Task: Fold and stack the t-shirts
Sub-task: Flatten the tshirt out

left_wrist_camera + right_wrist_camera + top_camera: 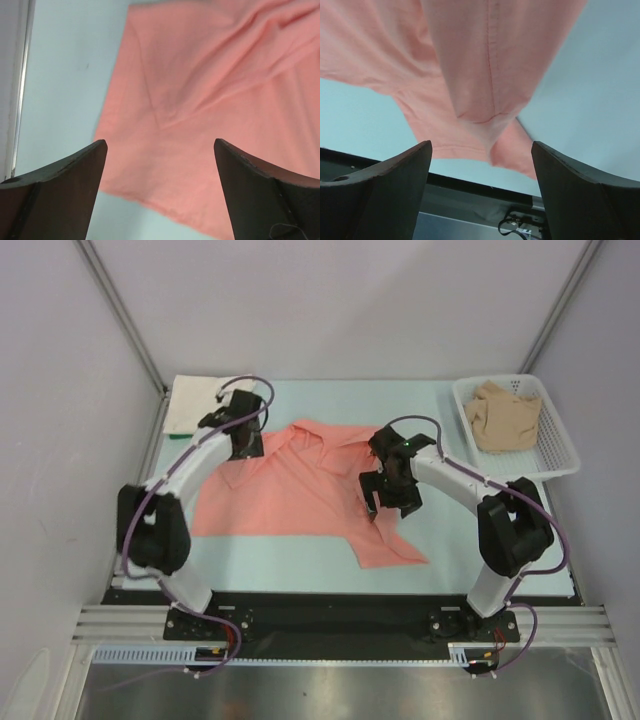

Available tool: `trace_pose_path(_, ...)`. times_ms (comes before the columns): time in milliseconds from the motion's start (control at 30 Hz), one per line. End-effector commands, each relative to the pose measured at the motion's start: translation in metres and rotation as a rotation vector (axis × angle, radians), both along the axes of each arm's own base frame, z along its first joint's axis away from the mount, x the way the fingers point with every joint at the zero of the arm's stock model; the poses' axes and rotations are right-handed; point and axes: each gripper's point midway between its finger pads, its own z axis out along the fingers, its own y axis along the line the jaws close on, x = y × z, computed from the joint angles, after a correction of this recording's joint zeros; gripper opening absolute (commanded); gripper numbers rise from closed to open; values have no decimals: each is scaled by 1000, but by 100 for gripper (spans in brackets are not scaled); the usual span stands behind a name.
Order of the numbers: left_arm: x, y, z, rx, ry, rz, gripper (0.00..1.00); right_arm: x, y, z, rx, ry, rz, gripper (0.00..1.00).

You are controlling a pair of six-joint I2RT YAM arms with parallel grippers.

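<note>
Released and empty, the left gripper (pixel 243 435) hangs over the bottom-hem end of the salmon-pink t-shirt (pixel 290 495), its jaws spread wide with only cloth and table showing below. The right gripper (pixel 390 495) is equally spread and grasps nothing, poised above the shirt's right sleeve, where a hem seam runs down in its wrist view. The shirt lies mostly flat in the middle of the table (pixel 480 540), with that sleeve trailing toward the near edge. I judge the folding is at its start: the garment is spread out and no fold is made yet. The next move calls for each claw to drop and pinch an edge cleanly. Farther out, a cream-white t-shirt (pixel 190 405) sits folded at the far-left corner, and a tan-beige t-shirt (pixel 505 418) lies crumpled in the white basket (pixel 560 455) at far right.
</note>
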Motion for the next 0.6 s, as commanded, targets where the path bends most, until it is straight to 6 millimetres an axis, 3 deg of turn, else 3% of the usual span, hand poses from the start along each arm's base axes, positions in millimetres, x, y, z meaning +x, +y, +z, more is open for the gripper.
trace_pose_path(0, -52, 5, 34, -89, -67, -12, 93, 2, 3, -5, 21, -23, -9, 88)
trace_pose_path(67, -82, 6, 23, -136, -23, -31, 91, 5, 6, -13, 34, 9, -29, 80)
trace_pose_path(167, -116, 14, 32, -182, -44, -6, 91, 26, -12, -30, 18, 30, -124, 54)
trace_pose_path(200, -124, 16, 32, -189, -44, 2, 90, 30, -17, -33, 28, 40, -145, 41)
trace_pose_path(267, -142, 27, 29, -211, -33, 56, 91, 43, -37, -37, 36, 52, -216, 27)
trace_pose_path(300, -146, 32, 27, -217, -30, 83, 91, 48, -46, -36, 27, 42, -236, 6)
trace_pose_path(333, -153, 44, 20, -215, -16, 133, 91, 53, -56, -35, 23, 33, -266, 0)
trace_pose_path(433, -164, 63, 5, -225, -9, 239, 88, 70, -94, -30, 19, -5, -375, 0)
trace_pose_path(467, -163, 63, 2, -250, -16, 264, 86, 73, -100, -29, 19, -8, -391, 7)
trace_pose_path(500, -165, 65, -2, -266, -15, 288, 85, 76, -112, -27, 6, -11, -413, 53)
trace_pose_path(533, -169, 71, -11, -287, -1, 330, 83, 77, -113, -23, 1, -22, -389, 68)
trace_pose_path(567, -165, 68, -15, -328, -3, 343, 82, 78, -112, -15, -4, -33, -375, 76)
